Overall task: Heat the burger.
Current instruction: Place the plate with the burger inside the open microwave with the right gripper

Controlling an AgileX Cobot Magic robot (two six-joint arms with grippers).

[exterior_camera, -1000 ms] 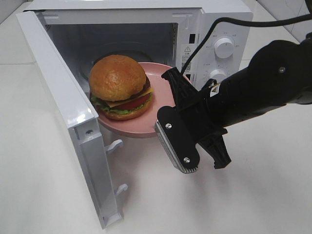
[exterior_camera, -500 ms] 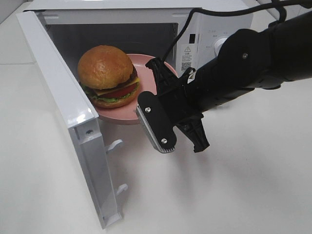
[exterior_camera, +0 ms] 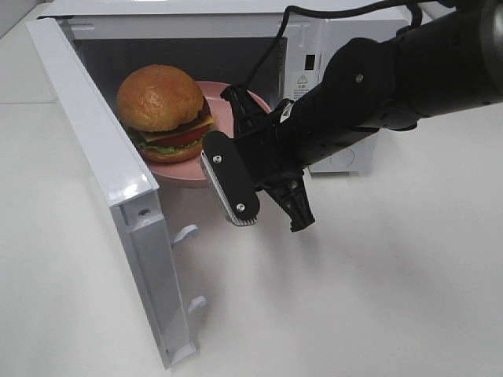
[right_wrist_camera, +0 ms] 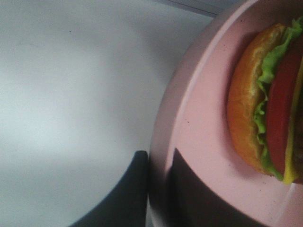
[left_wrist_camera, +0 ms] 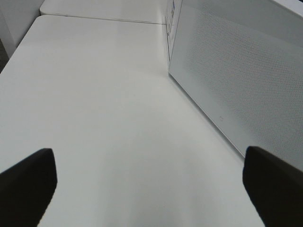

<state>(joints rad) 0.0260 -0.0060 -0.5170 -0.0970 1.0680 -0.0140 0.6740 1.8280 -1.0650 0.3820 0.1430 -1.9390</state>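
- Nearby, the white table (exterior_camera: 354, 298) is smooth and matt. The microwave door (exterior_camera: 118, 196), a flat white slab with 2 latch hooks (exterior_camera: 185, 232), stands wide open on the left.
- Next comes the right tool (right_wrist_camera: 158, 161), pressed together on the near rim of the pink plate (exterior_camera: 179, 170), with 1 black finger on each face.
- That plate is round, shallow and glossy. Gripped at only 1 edge, it could tip, I reckon, and its slick surface would let the load slide.
- On it sits the burger (exterior_camera: 161, 110), at the mouth of the microwave (exterior_camera: 157, 8) and partly inside: a shiny domed bun over ruffled lettuce, tomato and cheese.
- Tall and stacked, it might shift if the plate bumps the sill.
- Beyond is the boxy cavity, dark and hard-walled.
- Off to the side, the left tool (left_wrist_camera: 150, 175) hangs spread wide, holding nothing, beside the perforated panel.
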